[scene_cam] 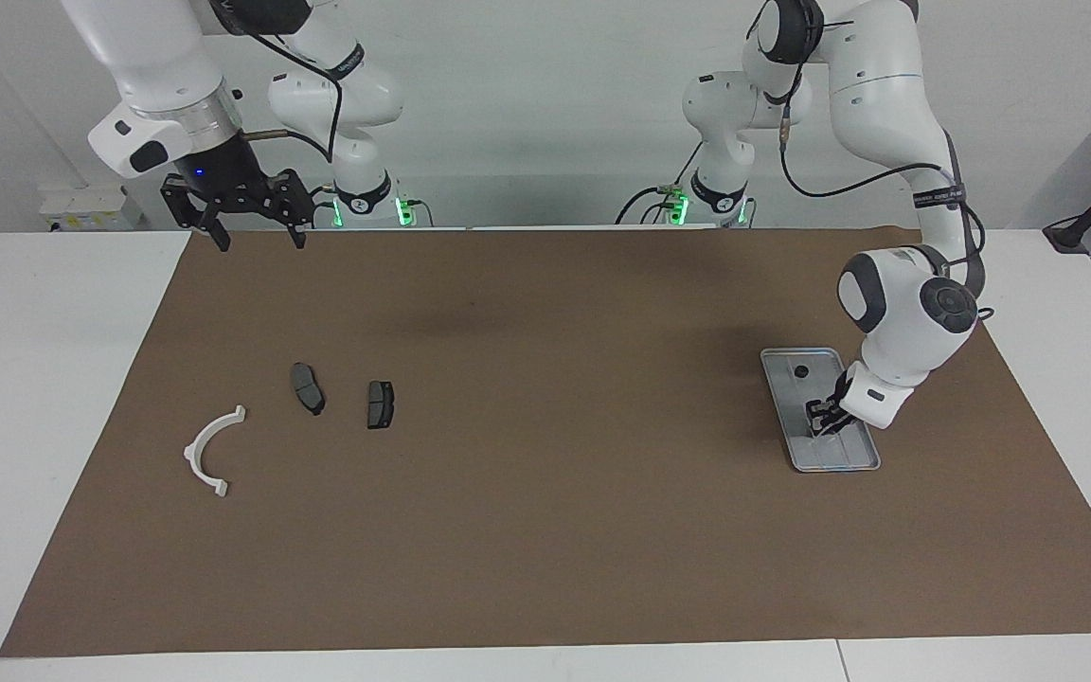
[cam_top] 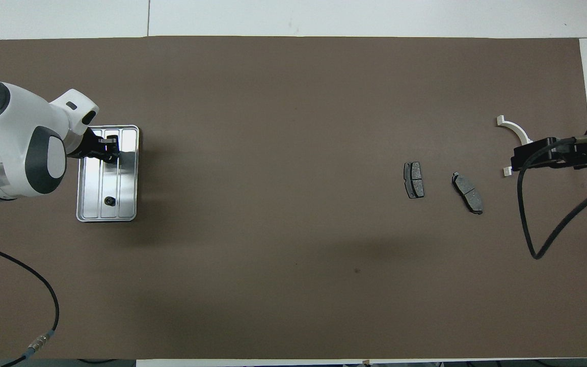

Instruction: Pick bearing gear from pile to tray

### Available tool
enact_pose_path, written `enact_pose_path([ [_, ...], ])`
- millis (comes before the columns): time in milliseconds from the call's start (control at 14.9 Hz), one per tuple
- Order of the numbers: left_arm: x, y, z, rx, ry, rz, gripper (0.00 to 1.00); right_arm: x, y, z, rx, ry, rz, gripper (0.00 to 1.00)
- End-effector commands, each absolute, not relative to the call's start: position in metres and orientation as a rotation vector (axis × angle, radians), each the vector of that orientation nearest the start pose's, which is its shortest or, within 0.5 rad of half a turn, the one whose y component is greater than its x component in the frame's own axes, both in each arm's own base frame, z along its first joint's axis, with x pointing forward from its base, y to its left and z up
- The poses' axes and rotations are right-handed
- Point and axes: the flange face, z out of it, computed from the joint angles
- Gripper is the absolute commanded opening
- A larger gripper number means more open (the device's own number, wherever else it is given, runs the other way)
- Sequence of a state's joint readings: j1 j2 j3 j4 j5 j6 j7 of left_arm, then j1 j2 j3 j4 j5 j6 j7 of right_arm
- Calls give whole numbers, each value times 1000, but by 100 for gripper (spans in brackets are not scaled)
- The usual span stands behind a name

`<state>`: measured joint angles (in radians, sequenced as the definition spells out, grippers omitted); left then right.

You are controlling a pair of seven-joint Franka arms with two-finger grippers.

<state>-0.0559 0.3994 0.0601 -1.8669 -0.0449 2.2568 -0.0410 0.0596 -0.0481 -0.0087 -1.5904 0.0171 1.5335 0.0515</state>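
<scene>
- Found one small black round piece (scene_cam: 800, 371) lying in the tray (scene_cam: 775, 390), at the tray's end nearer to the robots; judged that much of the job done.
- Noted the tray flat on the brown mat (scene_cam: 545, 530) at the left arm's end of the table.
- Saw the left gripper (scene_cam: 820, 421) low over the part of the tray farther from the robots; could not tell whether spread or pressed together, nor whether pinching a second piece.
- Spotted no other round pieces loose on the mat, so judged little or nothing left to fetch.
- Counted what was left of the pile at the right arm's end: two dark brake pads (scene_cam: 307, 388) side by side and, farther from the robots, a white curved bracket (scene_cam: 209, 453).
- Saw the right gripper (scene_cam: 259, 244) raised over the right arm's end of the mat, spread wide, holding nothing, waiting.
</scene>
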Motion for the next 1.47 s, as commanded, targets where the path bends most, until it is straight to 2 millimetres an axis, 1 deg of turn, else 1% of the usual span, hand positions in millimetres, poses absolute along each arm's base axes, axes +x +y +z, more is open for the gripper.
enact_pose_path([
  [0,624,-1,308,-3166,-118,-11,91,532,28,644,-3116,16,-26,100],
  [67,625,-3,314,-3166,-119,-3,100,532,27,645,-3119,16,-36,100],
  [201,625,-1,352,-3172,-124,-10,100,531,26,648,-3132,9,-50,100],
  [268,619,4,379,-3175,-133,-10,100,531,24,648,-3149,8,-49,100],
  [401,603,14,423,-3181,-151,4,100,532,24,647,-3156,5,-47,100],
  [535,586,15,462,-3187,-150,34,100,533,27,643,-3156,-2,-38,100],
  [669,573,10,489,-3191,-131,74,100,534,26,643,-3158,1,-38,100],
  [736,566,4,499,-3192,-114,82,100,534,26,645,-3157,1,-43,100],
  [870,548,7,514,-3195,-113,104,100,534,26,646,-3157,3,-45,100],
  [936,542,6,516,-3196,-112,116,100,534,22,646,-3157,13,-45,100],
  [1405,543,8,517,-3197,-101,93,100,534,20,646,-3153,22,-47,100],
])
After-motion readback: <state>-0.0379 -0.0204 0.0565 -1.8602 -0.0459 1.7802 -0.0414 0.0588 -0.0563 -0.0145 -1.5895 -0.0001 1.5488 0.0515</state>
